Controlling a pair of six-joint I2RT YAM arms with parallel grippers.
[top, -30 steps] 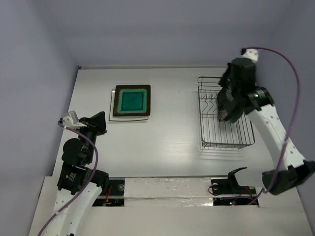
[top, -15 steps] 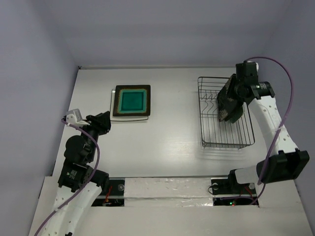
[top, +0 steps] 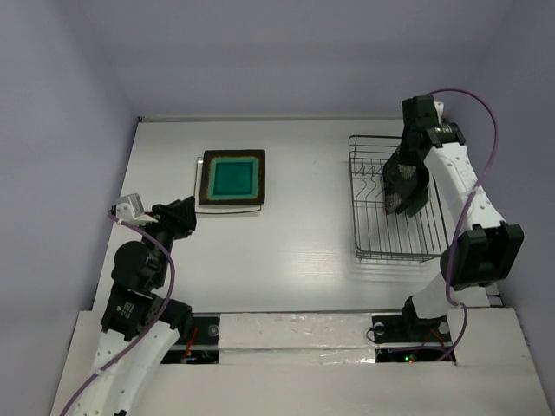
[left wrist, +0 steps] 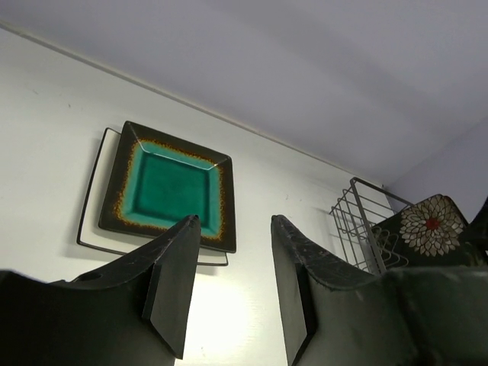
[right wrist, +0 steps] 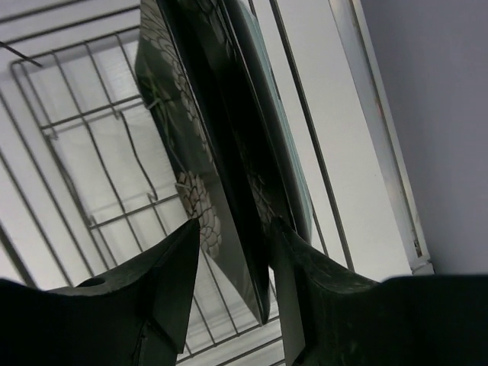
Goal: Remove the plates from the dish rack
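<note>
The dish rack point(top: 357, 217) stands on the right of the white table. Plates stand upright in it, one black with white-red flowers point(top: 404, 192). My right gripper point(top: 406, 165) is open astride that plate's upper edge. In the right wrist view the black plate point(right wrist: 179, 114) runs edge-on between the fingers of the right gripper point(right wrist: 234, 226), with a gap on its left side, above the rack's wires point(right wrist: 130, 211). The teal-centred plate point(top: 231, 177) lies on a white square plate point(left wrist: 88, 229) at the left. My left gripper point(top: 179, 218) hovers open and empty near them.
Lilac walls close the table at the back and both sides. A white ledge point(right wrist: 374, 114) runs just right of the rack. A purple cable point(top: 486, 121) loops over the right arm. Both arm bases sit along the near edge.
Both grippers have gone from shut to open. The right arm has swung its elbow inward while its gripper stays at the black plate. The left gripper shifted slightly.
</note>
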